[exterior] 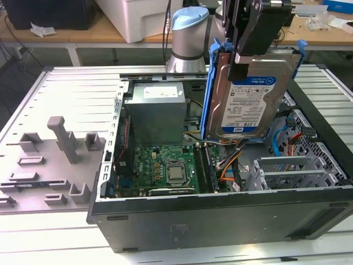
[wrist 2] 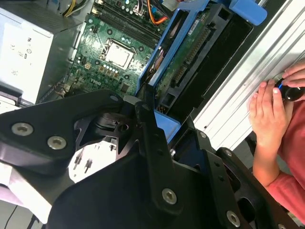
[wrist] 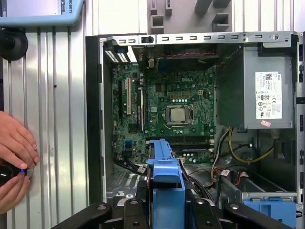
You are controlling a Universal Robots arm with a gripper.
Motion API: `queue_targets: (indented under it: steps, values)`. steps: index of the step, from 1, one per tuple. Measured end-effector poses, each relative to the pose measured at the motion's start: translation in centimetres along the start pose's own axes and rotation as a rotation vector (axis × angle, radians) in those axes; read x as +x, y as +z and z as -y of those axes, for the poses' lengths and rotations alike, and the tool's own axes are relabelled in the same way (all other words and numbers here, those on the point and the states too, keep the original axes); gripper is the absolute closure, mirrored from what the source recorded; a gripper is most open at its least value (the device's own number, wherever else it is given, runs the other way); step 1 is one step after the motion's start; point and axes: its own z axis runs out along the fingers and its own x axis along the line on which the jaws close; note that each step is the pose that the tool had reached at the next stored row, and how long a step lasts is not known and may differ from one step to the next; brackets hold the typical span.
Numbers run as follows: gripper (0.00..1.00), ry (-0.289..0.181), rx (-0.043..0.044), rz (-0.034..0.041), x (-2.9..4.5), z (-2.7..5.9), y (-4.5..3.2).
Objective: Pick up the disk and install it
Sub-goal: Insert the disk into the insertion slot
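While your jaws clamp the disk (exterior: 251,102) by its top, its long axis stands upright, upper right in the exterior view | drive cage (exterior: 292,171) lies below it.

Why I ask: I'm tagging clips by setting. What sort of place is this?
Probably a robotics lab or workshop: an open computer case sits on a slotted metal table, the gripper holds the disk above it, and workbenches stand behind.
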Motion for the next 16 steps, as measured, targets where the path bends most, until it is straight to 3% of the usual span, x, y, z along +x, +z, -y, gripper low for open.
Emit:
queue_targets:
  steps: [11,14,16]
  values:
    - [0.64,-0.001,-0.0001,0.0011,0.01,0.24,-0.01]
    - [0.64,-0.006,0.0001,0.0145,0.09,0.66,0.0]
    - [0.64,-0.008,0.0001,0.0171,0.27,1.14,0.0]
